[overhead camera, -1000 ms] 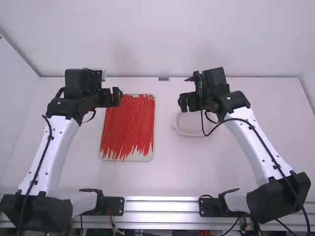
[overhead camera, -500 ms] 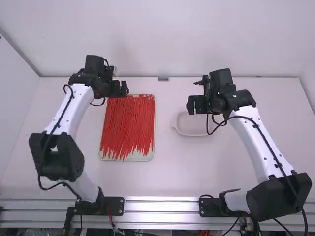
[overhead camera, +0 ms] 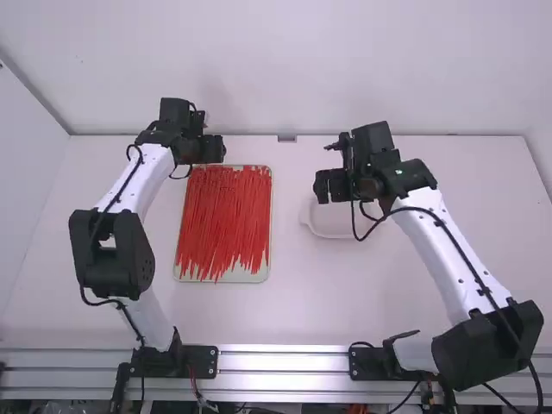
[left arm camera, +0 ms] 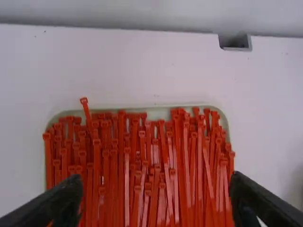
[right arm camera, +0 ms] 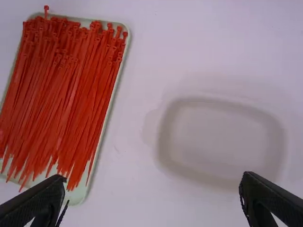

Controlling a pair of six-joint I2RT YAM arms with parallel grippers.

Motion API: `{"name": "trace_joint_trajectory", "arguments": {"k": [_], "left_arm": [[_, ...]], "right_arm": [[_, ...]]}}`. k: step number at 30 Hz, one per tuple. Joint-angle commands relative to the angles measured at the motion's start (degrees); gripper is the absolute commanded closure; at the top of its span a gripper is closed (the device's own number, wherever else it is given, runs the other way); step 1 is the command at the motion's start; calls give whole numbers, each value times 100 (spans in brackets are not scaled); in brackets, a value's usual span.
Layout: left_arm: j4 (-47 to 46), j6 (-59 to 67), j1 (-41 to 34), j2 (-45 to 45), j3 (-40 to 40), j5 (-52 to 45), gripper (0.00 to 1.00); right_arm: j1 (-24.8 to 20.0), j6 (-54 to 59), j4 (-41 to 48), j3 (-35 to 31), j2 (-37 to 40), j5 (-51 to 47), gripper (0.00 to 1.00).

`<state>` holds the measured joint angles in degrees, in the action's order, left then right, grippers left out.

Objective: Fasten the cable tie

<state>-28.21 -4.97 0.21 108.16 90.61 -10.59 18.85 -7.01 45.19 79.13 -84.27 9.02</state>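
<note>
A heap of red cable ties (overhead camera: pixel 226 221) lies lengthwise on a pale flat tray (overhead camera: pixel 265 276), left of the table's middle. My left gripper (overhead camera: pixel 203 149) hangs over the tray's far end, open and holding nothing. In the left wrist view the tie heads (left arm camera: pixel 142 161) fill the space between its wide-spread fingers (left arm camera: pixel 61 203). My right gripper (overhead camera: pixel 331 183) hovers over the left side of a white dish (overhead camera: pixel 332 226), open and holding nothing. The right wrist view shows the ties (right arm camera: pixel 61 90) and the dish (right arm camera: pixel 220 139), with nothing in it, beyond that gripper (right arm camera: pixel 152 182).
A small grey bracket (overhead camera: pixel 286 137) sits at the table's far edge, also seen in the left wrist view as the bracket (left arm camera: pixel 235 41). White walls close the table at the back and left. Bare tabletop lies between tray and dish and along the front.
My left arm has swung back, and its gripper has moved to the tray's far end. My right gripper shifted slightly right, then came back left over the dish.
</note>
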Motion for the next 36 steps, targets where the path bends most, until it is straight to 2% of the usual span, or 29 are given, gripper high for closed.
{"name": "trace_joint_trajectory", "arguments": {"k": [1,7,15,21,27,30,33,36], "left_arm": [[26,-9,11,254,157,168,28],[151,7,13,619,114,251,43],[918,-122,-50,826,-411,251,45],[1602,-118,-59,931,-874,251,42],[1827,-120,-59,1047,-1110,240,44],[1821,-120,-66,1084,-1130,245,52],[1827,-59,-101,1091,-1130,153,70],[1895,48,-101,1091,-1130,118,76]], "right_arm": [[46,39,7,168,-52,0,2],[33,37,9,168,-55,-2,2],[33,31,13,168,-55,2,2],[33,-28,37,168,-55,4,2],[33,-26,109,168,-55,-2,2],[33,-22,138,168,-55,0,2],[33,-22,136,168,-55,-2,2],[33,-22,136,168,-55,-2,2]]}}
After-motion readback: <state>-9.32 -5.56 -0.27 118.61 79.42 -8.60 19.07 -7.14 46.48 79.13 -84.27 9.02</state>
